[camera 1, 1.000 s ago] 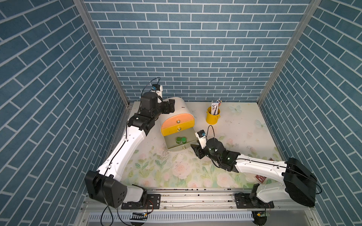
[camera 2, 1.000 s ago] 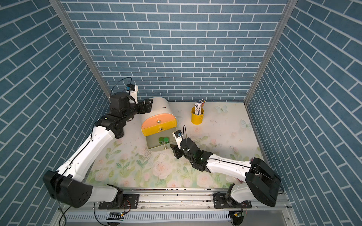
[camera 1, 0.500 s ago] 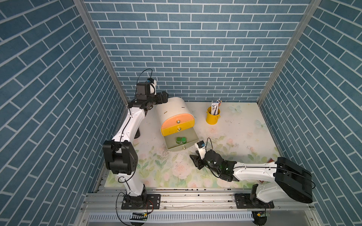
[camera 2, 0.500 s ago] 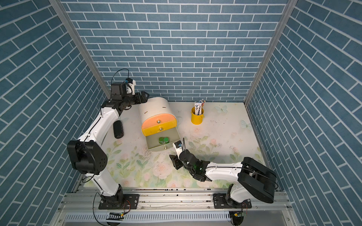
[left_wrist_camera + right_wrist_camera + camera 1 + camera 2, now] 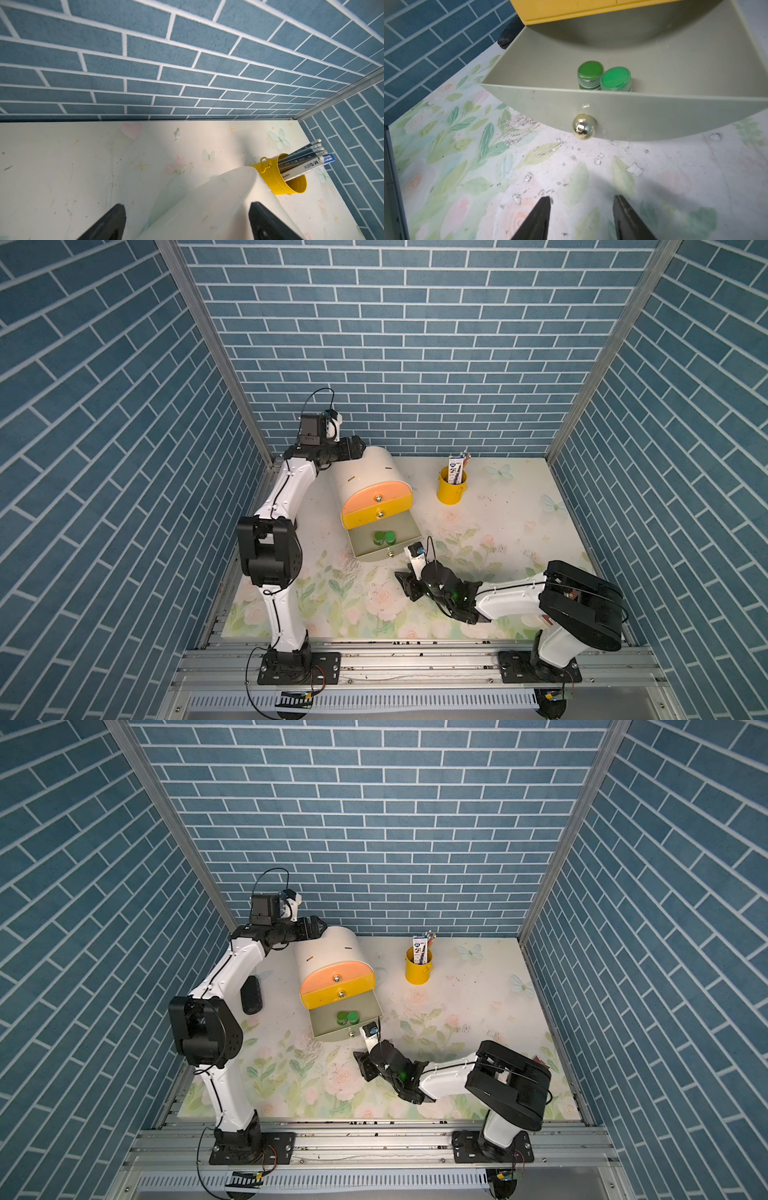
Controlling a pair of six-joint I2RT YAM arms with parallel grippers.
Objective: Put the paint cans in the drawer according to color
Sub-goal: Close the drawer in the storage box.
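The grey drawer front [image 5: 654, 116] is hiding the lower bodies of the two green-lidded jars [image 5: 590, 70], and one end of it is running off the picture. The cabinet [image 5: 207, 207] is covering part of the yellow bucket [image 5: 274, 180] at its three o'clock. At its nine o'clock a dark oblong thing [image 5: 251, 996] is showing too small to identify.

pencil box [image 5: 302, 168] in yellow bucket [image 5: 270, 179]: upside-down logo reads "m&g". smaller print on box side and pencils [image 5: 301, 152] not legible.

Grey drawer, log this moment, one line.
grey drawer: open | green cans: two inside | right end effector: open, facing knob | left end effector: open, at cabinet back
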